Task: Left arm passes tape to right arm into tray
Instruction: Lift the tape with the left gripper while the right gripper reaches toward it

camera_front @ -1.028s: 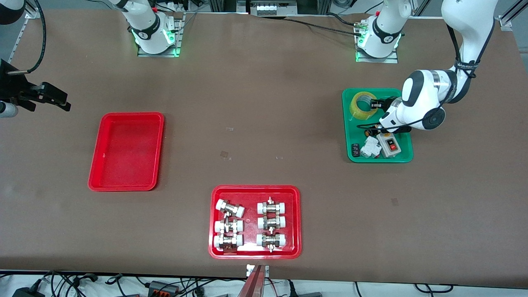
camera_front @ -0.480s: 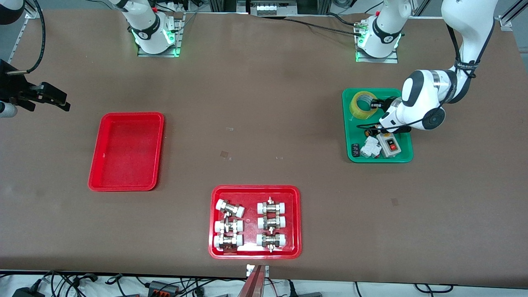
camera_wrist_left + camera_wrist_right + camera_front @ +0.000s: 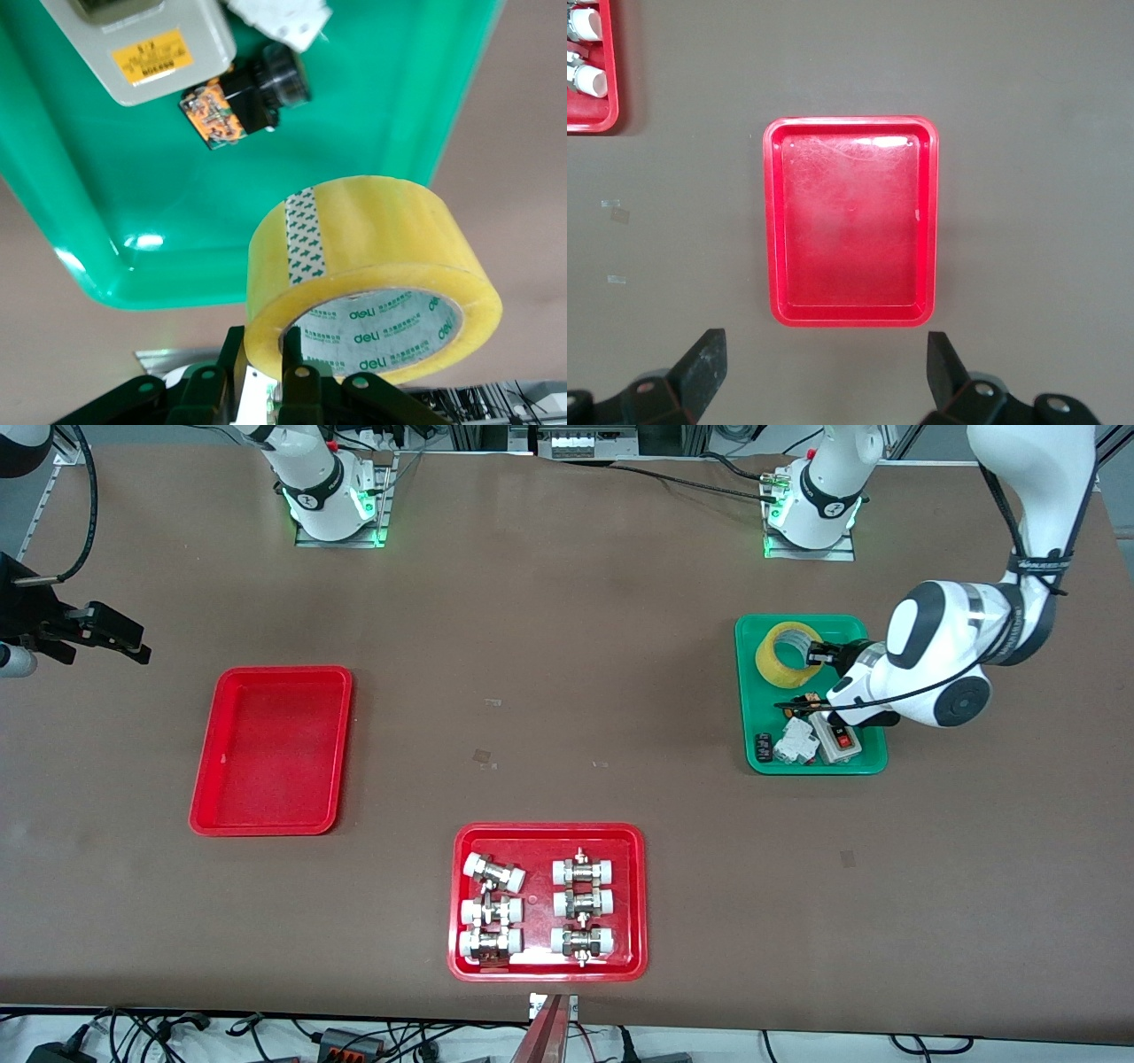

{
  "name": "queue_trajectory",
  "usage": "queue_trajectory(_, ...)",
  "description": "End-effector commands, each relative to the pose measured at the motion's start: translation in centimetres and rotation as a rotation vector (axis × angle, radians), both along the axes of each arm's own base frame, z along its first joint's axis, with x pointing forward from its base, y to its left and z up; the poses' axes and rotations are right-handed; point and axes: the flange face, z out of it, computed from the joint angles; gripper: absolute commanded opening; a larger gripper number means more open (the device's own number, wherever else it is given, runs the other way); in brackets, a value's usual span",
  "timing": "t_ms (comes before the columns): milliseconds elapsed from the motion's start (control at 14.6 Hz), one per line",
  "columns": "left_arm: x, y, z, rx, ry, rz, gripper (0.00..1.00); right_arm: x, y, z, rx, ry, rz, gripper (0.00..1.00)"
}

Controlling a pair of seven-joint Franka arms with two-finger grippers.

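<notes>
In the front view, over the green tray (image 3: 811, 691) at the left arm's end of the table: the left gripper (image 3: 815, 657) clenched on the tape (image 3: 785, 654), ring wall pinched, roll lifted over the tray's corner nearest the left arm's base. Under it in the tray: a switch box (image 3: 840, 737) and small parts. Toward the right arm's end, well apart: the empty red tray (image 3: 273, 750); over that table edge, the right gripper (image 3: 102, 633), waiting. Near the table's front edge, a second red tray (image 3: 547, 902) holding metal fittings.

In the left wrist view: the tape (image 3: 372, 274) clear of the green tray (image 3: 133, 221), its hole facing mostly up and down, tilted.

In the right wrist view: fingers (image 3: 700, 367) spread wide, empty, the red tray (image 3: 850, 221) just ahead of them.
</notes>
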Motion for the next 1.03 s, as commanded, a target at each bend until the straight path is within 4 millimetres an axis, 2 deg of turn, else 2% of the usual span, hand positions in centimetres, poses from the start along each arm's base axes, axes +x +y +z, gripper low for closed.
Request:
queue_trajectory(0,1.6,-4.8,4.9,-0.101,-0.002,-0.042,0.0,-0.5,0.0,0.4,0.007,-0.002,0.003,1.0)
queue_trajectory(206,2.6,-11.2,9.7,-0.212,-0.015,0.025,0.0,-0.5,-0.1,0.4,0.007,-0.002,0.002,1.0)
queue_trajectory(411,2.9,-18.8,14.2,-0.269,-0.003,0.151,0.0,-0.5,0.1,0.3,0.008,0.0,0.006,1.0)
queue_trajectory(480,2.7,-22.1,16.4,-0.325,0.005,0.205,0.0,-0.4,0.6,0.0,0.009,0.01,0.025,1.0)
queue_trajectory(548,2.5,-24.5,18.4,-0.375,-0.001,0.231,0.0,-0.8,0.8,-0.1,0.01,0.041,0.019,1.0)
queue_trajectory(617,2.8,-27.0,19.6,-0.42,-0.031,0.24,0.0,-0.6,1.2,-0.8,0.01,0.061,0.037,1.0)
queue_trajectory(754,3.0,-30.7,20.6,-0.49,-0.033,0.308,0.0,0.0,2.5,-3.0,0.016,0.121,0.051,1.0)
queue_trajectory(823,3.5,-31.9,21.2,-0.539,-0.014,0.361,0.0,0.2,3.7,-5.1,0.017,0.186,0.075,1.0)
queue_trajectory(960,4.7,-32.5,21.4,-0.604,0.009,0.426,0.0,0.2,7.0,-5.9,0.021,0.241,0.141,1.0)
